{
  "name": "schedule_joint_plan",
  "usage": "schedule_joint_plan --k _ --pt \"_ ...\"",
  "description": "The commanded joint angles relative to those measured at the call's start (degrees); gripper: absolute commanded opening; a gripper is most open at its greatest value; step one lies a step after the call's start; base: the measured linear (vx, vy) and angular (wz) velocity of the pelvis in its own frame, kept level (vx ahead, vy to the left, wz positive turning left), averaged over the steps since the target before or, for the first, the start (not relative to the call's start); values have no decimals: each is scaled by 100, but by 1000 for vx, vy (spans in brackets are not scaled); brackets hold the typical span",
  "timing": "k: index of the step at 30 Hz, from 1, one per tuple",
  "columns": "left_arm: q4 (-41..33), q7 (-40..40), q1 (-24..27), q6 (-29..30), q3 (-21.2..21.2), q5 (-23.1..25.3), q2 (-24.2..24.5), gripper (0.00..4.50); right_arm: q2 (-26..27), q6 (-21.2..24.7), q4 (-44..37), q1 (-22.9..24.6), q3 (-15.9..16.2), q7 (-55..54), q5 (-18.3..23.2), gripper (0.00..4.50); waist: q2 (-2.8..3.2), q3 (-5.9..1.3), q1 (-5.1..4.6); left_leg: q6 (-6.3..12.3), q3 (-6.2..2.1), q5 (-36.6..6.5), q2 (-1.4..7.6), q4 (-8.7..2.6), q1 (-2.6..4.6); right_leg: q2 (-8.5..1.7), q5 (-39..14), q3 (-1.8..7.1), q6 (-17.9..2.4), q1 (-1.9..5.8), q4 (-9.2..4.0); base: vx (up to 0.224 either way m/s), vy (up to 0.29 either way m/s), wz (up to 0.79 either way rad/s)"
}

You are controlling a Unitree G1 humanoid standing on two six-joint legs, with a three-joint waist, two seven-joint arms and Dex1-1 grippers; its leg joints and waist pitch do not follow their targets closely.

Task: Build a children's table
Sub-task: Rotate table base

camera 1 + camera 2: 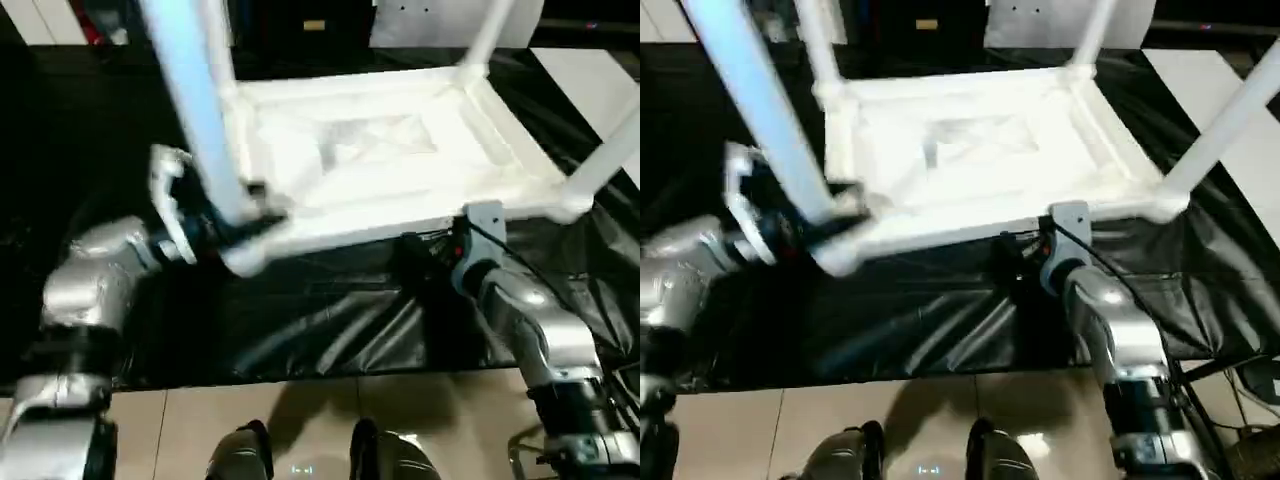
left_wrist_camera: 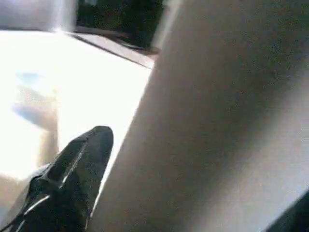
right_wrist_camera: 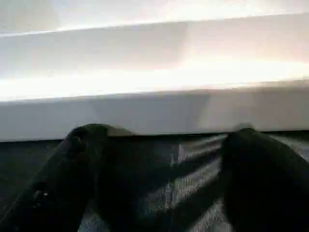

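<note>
Lying upside down on the black-covered bench (image 1: 330, 320), your small white plastic children's table (image 1: 380, 160) has its tube legs pointing up. Your left gripper (image 1: 235, 222) is clamped around the near-left leg (image 1: 195, 100); your right gripper (image 3: 159, 179) hangs released at the near rim. Expect light, stiff, slick plastic: grasp legs low, near the sockets.

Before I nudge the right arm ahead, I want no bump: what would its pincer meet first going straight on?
Most likely the near side edge of the upturned table top. The right pincer is open and points squarely at that white edge, with little gap left, though depth is hard to judge.
</note>
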Motion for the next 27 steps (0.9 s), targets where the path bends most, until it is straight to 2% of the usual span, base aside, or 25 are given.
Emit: schedule_joint_plan --k 1,3,4,5,6,7,11,14,17,18,19,20,21,26,27 --pt "-635 -259 266 293 -437 -215 -96 438 32 -198 257 -165 109 152 -54 450 -31 -504 -8 81 -163 -1250 345 -389 123 -510 -1981 398 -1063 359 -307 0 0 0" --pt "-1026 -264 460 459 -573 -306 -183 438 69 -346 420 -263 162 289 -125 450 -37 -488 -35 118 -146 -1221 324 -381 112 -491 -2144 395 -1002 355 -343 0 0 0" --pt "-1062 -255 474 474 -586 -317 -196 438 73 -357 433 -272 169 304 -129 450 -58 -478 -66 153 -154 -1230 305 -377 81 -475 -2240 389 -959 371 -350 0 0 0" --pt "-1420 -158 615 626 -716 -432 -325 438 115 -474 569 -365 237 463 -177 450 -89 -491 -74 159 -147 -1246 315 -371 102 -474 -2282 391 -954 363 -344 0 0 0" --pt "-1571 -59 669 661 -789 -458 -420 438 140 -527 642 -419 285 557 -192 450 -85 -490 -118 171 -169 -1209 322 -366 61 -487 -2313 383 -960 397 -327 0 0 0" --pt "-1652 3 693 683 -828 -471 -473 438 156 -568 707 -461 310 618 -204 450 -86 -490 -129 211 -150 -1204 307 -358 81 -460 -2381 382 -912 368 -358 0 0 0" --pt "-1889 258 722 801 -972 -595 -790 438 238 -746 985 -669 448 897 -270 450 -98 -494 -156 240 -157 -1173 293 -349 73 -435 -2484 363 -844 380 -369 0 0 0" --pt "-2028 442 732 860 -1097 -606 -1017 438 299 -931 1251 -820 530 1052 -395 450 -104 -528 -162 298 -147 -1056 289 -327 76 -418 -2286 365 -873 391 -344 0 0 0" --pt "-2161 554 686 955 -1291 -642 -1332 438 402 -1125 1513 -973 619 1204 -517 450 -94 -547 -159 383 -130 -879 300 -309 82 -395 -1860 368 -1033 387 -300 0 0 0" --pt "-2156 598 650 942 -1360 -633 -1437 438 455 -1172 1586 -1015 634 1250 -532 450 -71 -568 -154 428 -131 -790 303 -304 74 -388 -1643 367 -1120 402 -273 0 0 0" --pt "-2133 652 614 910 -1415 -616 -1533 438 500 -1216 1652 -1052 644 1281 -545 450 -85 -566 -152 464 -132 -796 299 -301 74 -387 -1602 362 -1148 411 -273 0 0 0" --pt "-2099 723 582 854 -1454 -582 -1631 438 536 -1266 1717 -1085 652 1289 -566 450 -58 -572 -140 476 -134 -800 301 -297 77 -392 -1583 360 -1167 409 -268 0 0 0" --pt "-2026 851 516 734 -1526 -503 -1823 438 606 -1362 1846 -1148 651 1276 -598 450 -76 -570 -144 494 -129 -832 297 -293 71 -390 -1588 358 -1180 415 -282 0 0 0" --pt "-1819 1182 382 369 -1593 -232 -2210 438 709 -1513 2078 -1233 604 1264 -628 450 -96 -565 -146 514 -136 -900 292 -286 58 -395 -1785 350 -1116 433 -304 0 0 0" --pt "-1485 1834 201 -20 -1405 102 -2563 438 723 -1616 2213 -1258 567 1138 -733 450 -86 -551 -154 516 -133 -961 299 -283 57 -381 -1847 346 -1061 417 -334 0 0 0"
